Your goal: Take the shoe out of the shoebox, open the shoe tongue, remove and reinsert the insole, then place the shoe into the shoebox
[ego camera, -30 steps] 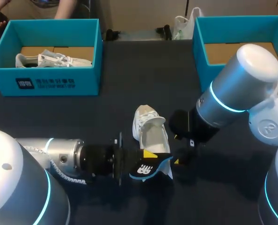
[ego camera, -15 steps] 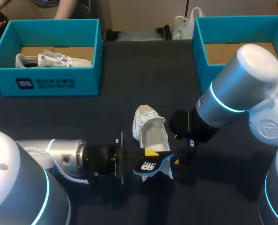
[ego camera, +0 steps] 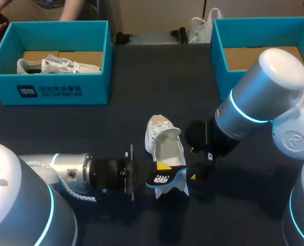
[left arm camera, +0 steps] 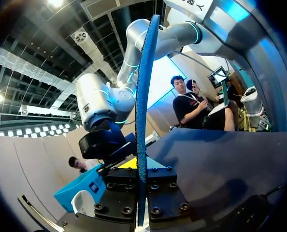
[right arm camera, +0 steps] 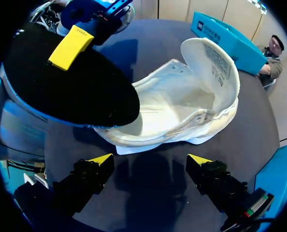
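Insole (ego camera: 166, 180) was found clamped in the left gripper (ego camera: 161, 171), over the heel of the white shoe (ego camera: 165, 141) at mid-table (tongue folded up). Right gripper (right arm camera: 150, 162) was seen spread wide, empty, beside the shoe. Toe-first feeding, with the shoe steadied, was judged best.

Head view: the insole (ego camera: 165, 180) covers the heel of the shoe (ego camera: 165, 146). The right arm (ego camera: 259, 97) masks most of the right pincer (ego camera: 194, 164) at its wrist; only yellow tips show. The right shoebox (ego camera: 221, 77) sits partly behind that arm and is cut by the edge. Right wrist view: the insole's dark top face blocks the shoe's heel.
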You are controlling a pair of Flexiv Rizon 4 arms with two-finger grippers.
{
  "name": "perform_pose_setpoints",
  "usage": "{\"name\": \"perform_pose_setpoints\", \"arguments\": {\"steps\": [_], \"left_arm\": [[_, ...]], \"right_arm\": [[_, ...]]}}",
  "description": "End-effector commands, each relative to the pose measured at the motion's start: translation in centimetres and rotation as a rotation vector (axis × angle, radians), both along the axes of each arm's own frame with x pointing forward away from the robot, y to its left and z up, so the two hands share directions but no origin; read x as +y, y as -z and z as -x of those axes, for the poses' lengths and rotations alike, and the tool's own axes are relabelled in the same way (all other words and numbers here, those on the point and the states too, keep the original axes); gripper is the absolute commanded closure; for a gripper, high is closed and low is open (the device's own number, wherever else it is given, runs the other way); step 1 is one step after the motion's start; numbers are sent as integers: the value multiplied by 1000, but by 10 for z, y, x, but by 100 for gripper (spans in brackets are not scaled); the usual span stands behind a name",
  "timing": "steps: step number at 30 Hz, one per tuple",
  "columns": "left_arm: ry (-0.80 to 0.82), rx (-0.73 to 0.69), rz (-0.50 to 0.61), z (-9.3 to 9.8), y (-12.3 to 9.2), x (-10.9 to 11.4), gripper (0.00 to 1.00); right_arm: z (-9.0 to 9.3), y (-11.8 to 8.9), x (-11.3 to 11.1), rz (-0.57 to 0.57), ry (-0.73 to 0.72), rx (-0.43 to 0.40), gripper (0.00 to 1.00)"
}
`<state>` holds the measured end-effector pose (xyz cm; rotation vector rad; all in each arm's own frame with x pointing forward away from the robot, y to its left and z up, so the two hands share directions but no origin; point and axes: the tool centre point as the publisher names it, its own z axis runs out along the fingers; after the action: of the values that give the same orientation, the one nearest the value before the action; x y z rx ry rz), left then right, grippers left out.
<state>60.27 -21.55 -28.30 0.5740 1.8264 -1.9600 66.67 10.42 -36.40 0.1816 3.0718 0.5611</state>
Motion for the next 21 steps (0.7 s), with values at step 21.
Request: {"name": "perform_pose_setpoints", "arguments": {"steps": [21], "left_arm": [[-31,18,-2,-14,12,-9,100]], "right_arm": [[1,1,1,3,1,-2,0]]}}
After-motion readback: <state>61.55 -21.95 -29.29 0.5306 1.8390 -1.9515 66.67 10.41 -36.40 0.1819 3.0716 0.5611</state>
